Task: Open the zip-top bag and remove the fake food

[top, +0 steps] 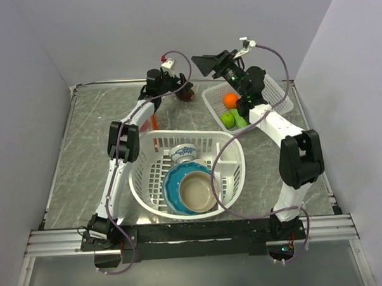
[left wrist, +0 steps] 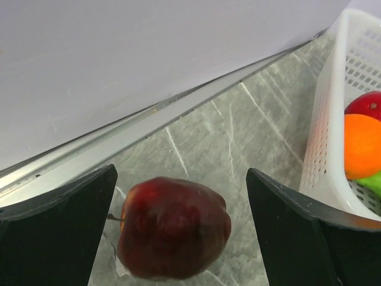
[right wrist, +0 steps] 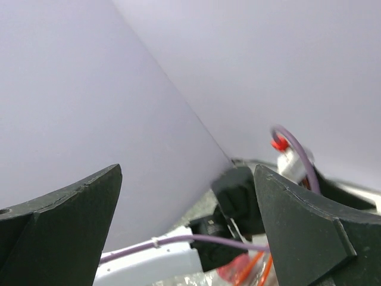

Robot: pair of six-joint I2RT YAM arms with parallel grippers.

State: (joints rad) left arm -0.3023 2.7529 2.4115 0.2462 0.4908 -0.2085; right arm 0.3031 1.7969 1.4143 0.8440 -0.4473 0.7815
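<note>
A dark maroon apple point(left wrist: 172, 229) lies on the table at the far back point(top: 187, 95), between the spread fingers of my left gripper point(left wrist: 181, 173), which is open and not gripping it point(top: 182, 89). A scrap of clear plastic point(left wrist: 119, 265) shows under the apple. In the right wrist view, crinkled clear plastic with a red-orange strip point(right wrist: 259, 271) shows at the bottom edge: the zip-top bag, mostly hidden. My right gripper point(top: 200, 62) is open, empty and raised in the air, pointing left point(right wrist: 187, 170). An orange fruit point(top: 230, 101), a green one point(top: 228, 119) and a red one point(left wrist: 366, 104) lie in the small white mesh tray point(top: 278, 88).
A large round white basket point(top: 145, 176) stands in the middle. It holds a blue bowl with a tan bowl inside point(top: 190, 190) and a small patterned bowl point(top: 183, 153). The back wall is close behind both grippers. The tray wall point(left wrist: 324, 119) is just right of the left gripper.
</note>
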